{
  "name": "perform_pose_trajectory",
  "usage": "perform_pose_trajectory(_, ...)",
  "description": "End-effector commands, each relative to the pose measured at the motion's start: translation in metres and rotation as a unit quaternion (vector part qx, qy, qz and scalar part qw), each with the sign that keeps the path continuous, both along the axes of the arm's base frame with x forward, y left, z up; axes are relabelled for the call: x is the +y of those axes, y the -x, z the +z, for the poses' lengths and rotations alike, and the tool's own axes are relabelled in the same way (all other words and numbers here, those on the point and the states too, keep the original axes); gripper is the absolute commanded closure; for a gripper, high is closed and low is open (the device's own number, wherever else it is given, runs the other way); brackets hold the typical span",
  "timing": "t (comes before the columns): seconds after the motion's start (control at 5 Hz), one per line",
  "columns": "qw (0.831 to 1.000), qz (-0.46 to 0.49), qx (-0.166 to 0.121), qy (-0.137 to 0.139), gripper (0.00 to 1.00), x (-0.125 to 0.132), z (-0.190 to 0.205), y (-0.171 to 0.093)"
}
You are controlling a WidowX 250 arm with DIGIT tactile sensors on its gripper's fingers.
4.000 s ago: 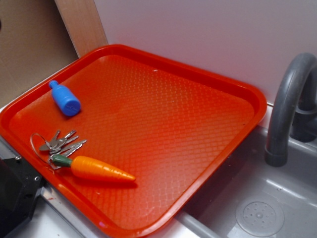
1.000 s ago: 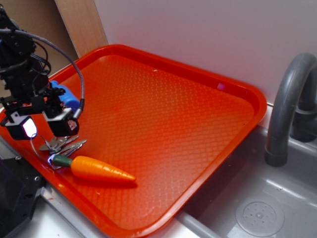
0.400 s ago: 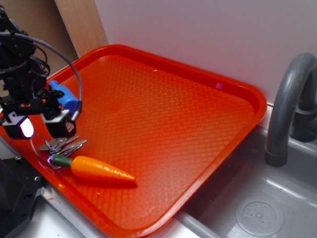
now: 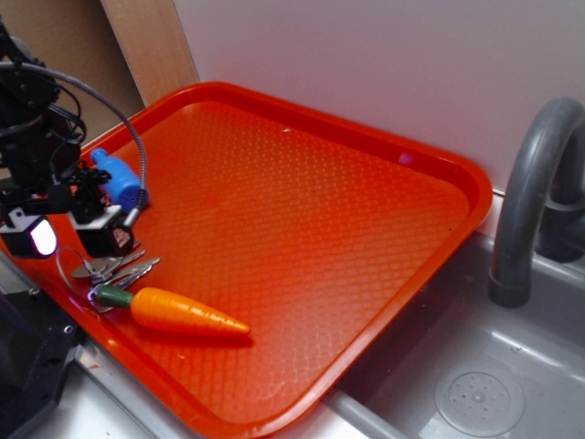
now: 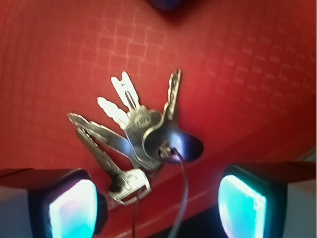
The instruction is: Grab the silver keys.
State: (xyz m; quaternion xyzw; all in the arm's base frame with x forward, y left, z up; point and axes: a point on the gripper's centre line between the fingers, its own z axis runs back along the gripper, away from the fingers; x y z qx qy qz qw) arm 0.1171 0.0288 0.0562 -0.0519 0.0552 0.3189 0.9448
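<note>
The red tray (image 4: 302,229) is the landmark here: a textured plastic tray lying beside a grey sink (image 4: 475,384) with a curved grey faucet (image 4: 535,192) at its right end.

The silver keys (image 4: 114,267) lie flat on the tray, in its near left corner, close to the rim. In the wrist view the keys (image 5: 136,134) fan out from a thin wire ring (image 5: 181,191), with their blades pointing away from the camera over the tray's diamond pattern.

The gripper (image 4: 69,236) hangs over that same corner of the tray, directly above the head end of the bunch. Its jaws stand wide apart, one on each side of the keys, and they grip nothing. In the wrist view the two glowing pads (image 5: 74,210) sit at the bottom corners, with the ring end of the bunch between them; whether the tips touch the tray cannot be told.

An orange toy carrot (image 4: 178,313) with a green top lies on the tray just in front of the keys, its green end touching or nearly touching the bunch. A blue toy bottle (image 4: 117,178) lies on the tray behind the gripper, near the left rim, partly hidden by the arm's cable (image 4: 119,119).
</note>
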Motion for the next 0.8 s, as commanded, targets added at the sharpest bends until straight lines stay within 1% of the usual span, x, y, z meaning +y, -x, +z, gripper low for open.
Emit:
perform_pose_trajectory(0.0, 1.0, 0.004, 0.002, -0.008, 0.28, 0.0066, -0.0183, 0.0069)
perform_pose_trajectory(0.2, 1.0, 0.022, 0.008, -0.011, 1.0, 0.0059, -0.0208, 0.007)
perform_pose_trajectory(0.4, 0.999, 0.024, 0.015, -0.019, 1.0, 0.0031, -0.0252, 0.0082)
perform_pose_trajectory(0.6, 1.0, 0.02, 0.013, -0.02, 1.0, 0.0032, -0.0256, 0.0094)
